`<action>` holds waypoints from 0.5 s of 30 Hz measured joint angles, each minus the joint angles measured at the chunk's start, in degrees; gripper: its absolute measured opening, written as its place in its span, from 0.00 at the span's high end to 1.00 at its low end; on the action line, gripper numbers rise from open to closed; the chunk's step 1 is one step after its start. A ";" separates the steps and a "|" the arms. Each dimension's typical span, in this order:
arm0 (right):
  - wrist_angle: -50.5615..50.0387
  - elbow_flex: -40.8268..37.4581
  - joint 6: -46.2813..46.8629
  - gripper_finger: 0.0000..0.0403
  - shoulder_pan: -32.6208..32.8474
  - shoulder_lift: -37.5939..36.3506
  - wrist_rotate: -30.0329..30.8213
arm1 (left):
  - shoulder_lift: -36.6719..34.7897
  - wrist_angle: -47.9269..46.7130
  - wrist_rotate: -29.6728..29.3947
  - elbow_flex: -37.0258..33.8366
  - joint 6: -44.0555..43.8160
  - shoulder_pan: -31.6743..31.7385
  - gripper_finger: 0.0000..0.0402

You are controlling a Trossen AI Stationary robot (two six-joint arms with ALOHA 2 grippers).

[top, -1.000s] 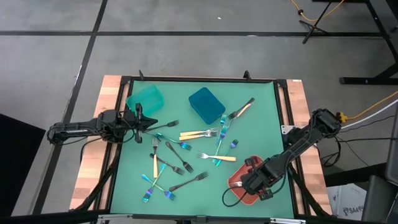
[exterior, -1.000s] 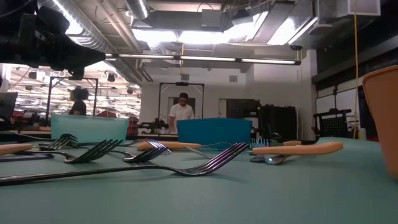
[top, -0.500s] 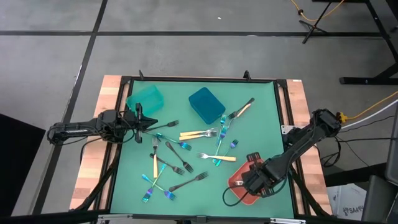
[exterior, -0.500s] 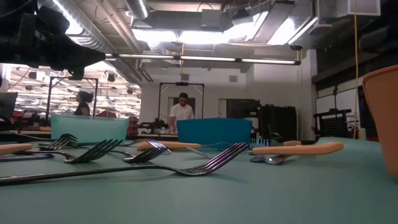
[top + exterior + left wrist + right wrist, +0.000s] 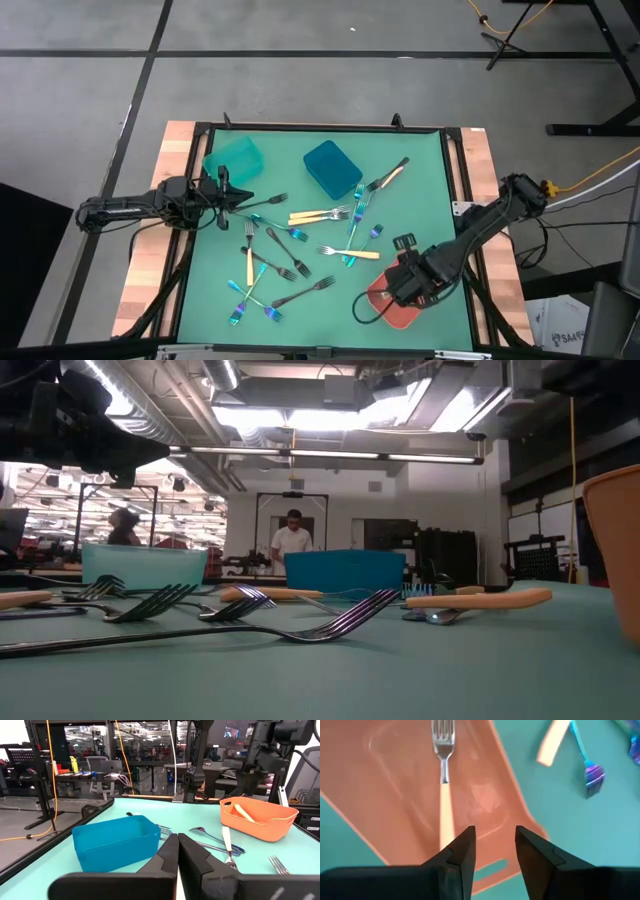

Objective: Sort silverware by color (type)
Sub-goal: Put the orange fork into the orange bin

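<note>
The right gripper [image 5: 492, 851] is shown above the coral bin [image 5: 402, 312], fingers parted and empty; one gold-handled fork [image 5: 443, 780] lies released inside the bin. The remaining forks [image 5: 300, 245] are scattered beside the bin. A careless retreat may clip the bin's rim and shift it. The left gripper [image 5: 177, 851] is clenched, far from the bin

Two bins [image 5: 232, 157] [image 5: 332, 167] sit side by side at the table's [image 5: 420, 180] far edge; a third bin [image 5: 398, 312] (one fork [image 5: 443, 775] inside) stands near right, forks [image 5: 300, 245] scattered on the table between them.
</note>
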 joint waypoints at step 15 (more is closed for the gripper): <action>15.49 0.88 -2.95 0.69 -11.93 0.00 1.24 | 0.00 0.00 0.00 0.00 0.24 0.00 1.00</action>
